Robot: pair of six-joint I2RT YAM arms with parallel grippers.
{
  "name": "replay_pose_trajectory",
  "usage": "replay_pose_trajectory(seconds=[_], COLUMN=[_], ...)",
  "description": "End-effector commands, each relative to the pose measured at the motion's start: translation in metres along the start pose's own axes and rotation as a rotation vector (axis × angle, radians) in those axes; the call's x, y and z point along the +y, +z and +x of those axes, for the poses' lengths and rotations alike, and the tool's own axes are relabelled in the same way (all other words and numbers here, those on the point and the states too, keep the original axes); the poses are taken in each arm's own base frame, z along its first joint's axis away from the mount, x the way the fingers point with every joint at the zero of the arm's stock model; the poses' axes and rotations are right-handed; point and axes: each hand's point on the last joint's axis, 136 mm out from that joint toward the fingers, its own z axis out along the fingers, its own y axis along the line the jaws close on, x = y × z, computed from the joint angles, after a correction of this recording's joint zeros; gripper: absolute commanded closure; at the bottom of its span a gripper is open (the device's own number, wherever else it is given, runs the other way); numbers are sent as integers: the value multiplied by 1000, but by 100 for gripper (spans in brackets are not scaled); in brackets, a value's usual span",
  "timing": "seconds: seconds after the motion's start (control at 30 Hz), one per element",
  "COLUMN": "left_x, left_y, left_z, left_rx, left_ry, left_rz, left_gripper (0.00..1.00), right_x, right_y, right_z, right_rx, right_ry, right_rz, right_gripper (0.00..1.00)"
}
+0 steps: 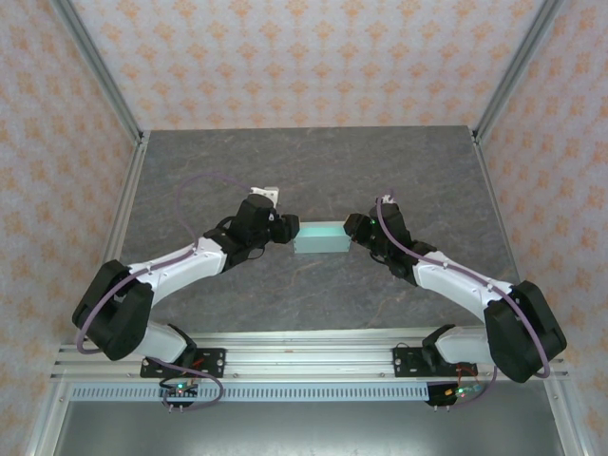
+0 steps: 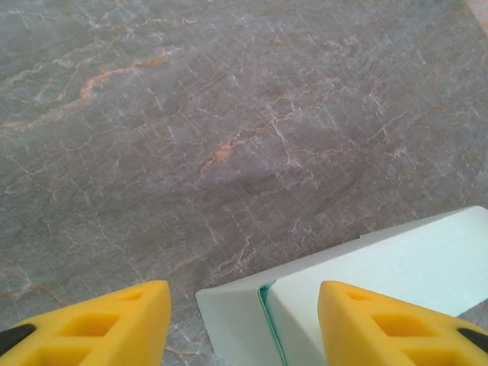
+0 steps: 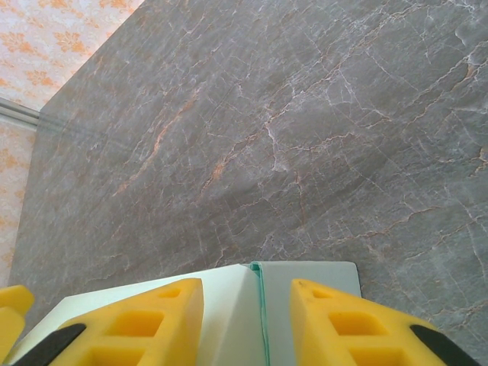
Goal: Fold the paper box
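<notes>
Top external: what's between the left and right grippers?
The paper box, folded into a mint-teal block, lies between the left gripper and the right gripper, one at each end. The top external view shows it.

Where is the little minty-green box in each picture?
Top external: the paper box lies in the middle of the table, between the left pincer and the right pincer.
Left wrist: the paper box is at the bottom right, its near end between the yellow tips.
Right wrist: the paper box is at the bottom middle, beyond the yellow tips.
Shared landmark: the grey marbled table under the box.
</notes>
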Motion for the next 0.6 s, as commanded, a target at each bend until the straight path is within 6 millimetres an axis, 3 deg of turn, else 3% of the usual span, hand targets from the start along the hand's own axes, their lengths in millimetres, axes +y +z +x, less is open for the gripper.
replay_pose_trajectory(seconds=[0.0,0.57], left_x=[2,18], left_y=[4,12], left_z=[12,56], left_rx=[48,149], left_ry=[-18,-42], left_rz=[8,-6], left_gripper=[48,56], right_x=[-37,-52], right_y=[2,2], right_z=[31,41], right_rx=[107,131], right_ry=[-41,-57], right_rz=[144,186], right_gripper=[65,65])
